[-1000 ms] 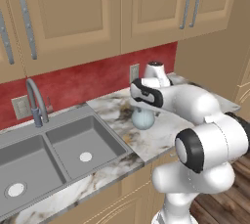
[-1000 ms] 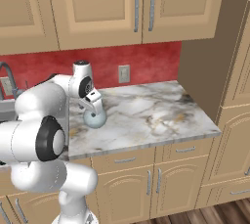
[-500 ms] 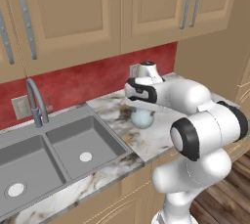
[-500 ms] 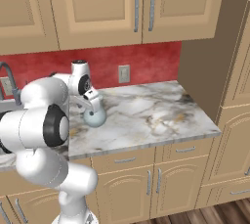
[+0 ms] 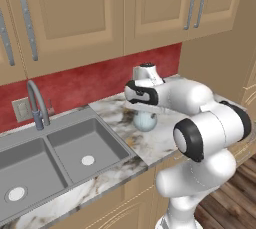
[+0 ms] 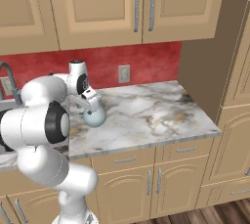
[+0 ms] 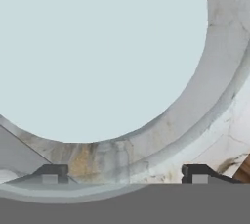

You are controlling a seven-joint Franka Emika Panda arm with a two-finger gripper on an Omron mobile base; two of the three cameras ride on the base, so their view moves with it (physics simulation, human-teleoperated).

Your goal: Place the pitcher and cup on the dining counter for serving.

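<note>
The pitcher [image 5: 145, 122], a pale blue-grey glassy vessel with a round belly, stands upright on the marble counter [image 5: 165, 143] just right of the sink. My gripper [image 5: 142, 108] points straight down over its neck, the hand hiding the rim. From the right, the pitcher [image 6: 94, 117] sits directly under the gripper [image 6: 91, 102]. In the hand view the pitcher [image 7: 97, 47] is a large pale disc seen from above, and the gripper [image 7: 123, 175] stands open, its dark fingertips [image 7: 49, 173] wide apart below it in the picture. The cup and the dining counter are out of view.
A grey double sink [image 5: 60, 159] with a faucet [image 5: 36, 104] lies left of the pitcher. Wall cabinets [image 6: 136, 8] hang overhead above a red backsplash with an outlet [image 6: 124, 74]. A tall tan panel [image 6: 207, 66] closes the counter's right end.
The hand has shifted a little left and slightly up, and the elbow has swung forward. The pitcher has not moved.
</note>
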